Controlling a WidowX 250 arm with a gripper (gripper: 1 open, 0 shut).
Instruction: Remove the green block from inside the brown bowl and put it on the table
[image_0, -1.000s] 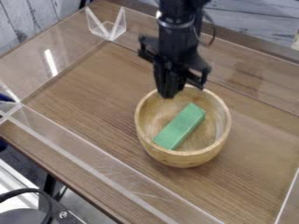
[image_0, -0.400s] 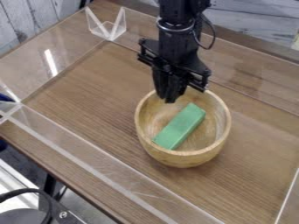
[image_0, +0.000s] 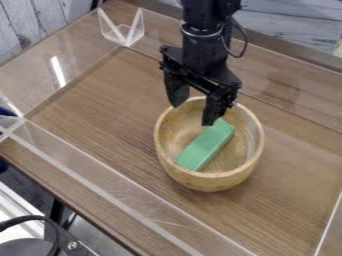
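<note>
The black robot gripper (image_0: 198, 107) hangs with its fingers spread wide and empty over the far rim of the round tan wooden bowl (image_0: 174, 168), and the small bright green block (image_0: 206, 147) lies inside, just below, slanting toward us.

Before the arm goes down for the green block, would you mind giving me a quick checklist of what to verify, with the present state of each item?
1. Gripper jaws open: ok, the two fingers stand clearly apart.
2. Gripper empty: ok, nothing between the fingers.
3. Green block inside the brown bowl: ok, it lies tilted against the inner wall, uncovered.
4. Gripper above the block: ok roughly; it hangs over the block's far end, by the bowl's rear rim.
5. Fingers will straddle the block's width: cannot tell from this single view.
6. Bare table for setting the block down: ok, open wood left of the bowl.
</note>
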